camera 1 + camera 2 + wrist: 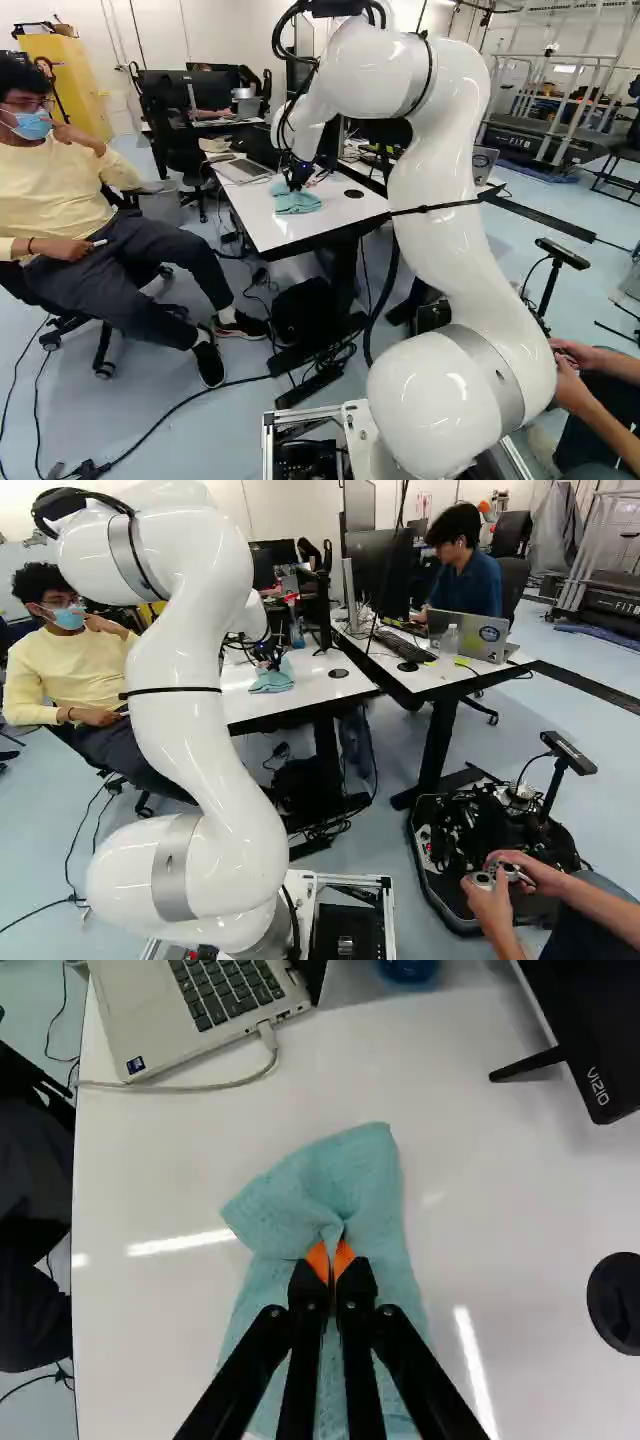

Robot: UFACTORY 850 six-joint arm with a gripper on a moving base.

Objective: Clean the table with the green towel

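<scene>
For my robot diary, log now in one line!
black two-fingered gripper: shut on blue-green cloth towel | towel: bunched on white table | silver laptop: ahead

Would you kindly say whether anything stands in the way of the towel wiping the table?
The tool grips the green towel on the table. Ahead, a laptop and its plugged-in cable cover part of that surface and would likely block wiping there.

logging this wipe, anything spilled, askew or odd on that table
Nothing stands out. The table shows no spill, the laptop sits flat, and the green towel bunches where the gripper pinches it.
</scene>
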